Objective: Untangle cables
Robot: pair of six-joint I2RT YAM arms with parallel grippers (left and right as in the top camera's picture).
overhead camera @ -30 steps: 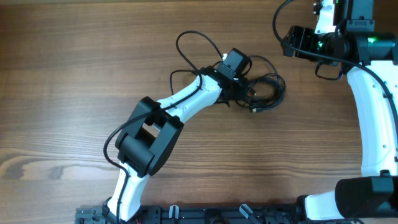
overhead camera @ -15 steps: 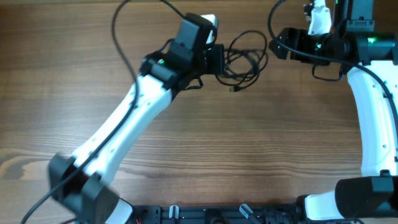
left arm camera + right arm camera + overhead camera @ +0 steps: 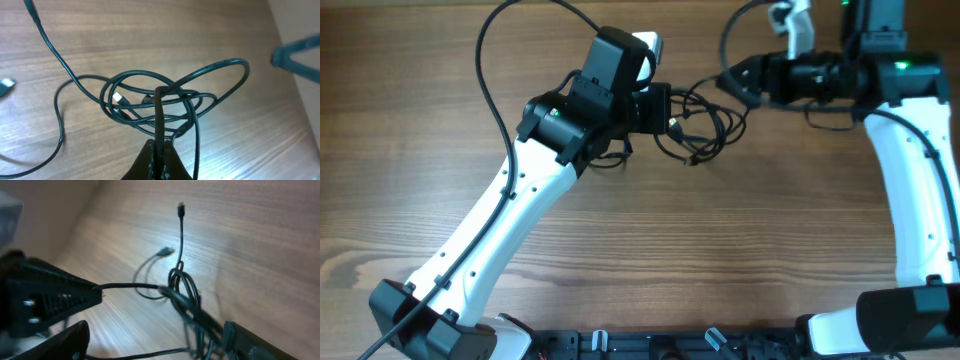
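One tangle of cables (image 3: pixel 705 122) hangs in the air above the far middle of the table (image 3: pixel 770 250), between the two grippers, with its long axis roughly left–right and one plug end pointing toward the near edge. Left gripper (image 3: pixel 670 108): jaws closed tight on a single strand leading straight into the knot. Right gripper (image 3: pixel 728 80): a strand reaches one fingertip; it is not pinched.

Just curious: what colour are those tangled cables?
Black, with a dark teal sheen; the left wrist view shows the cables best.
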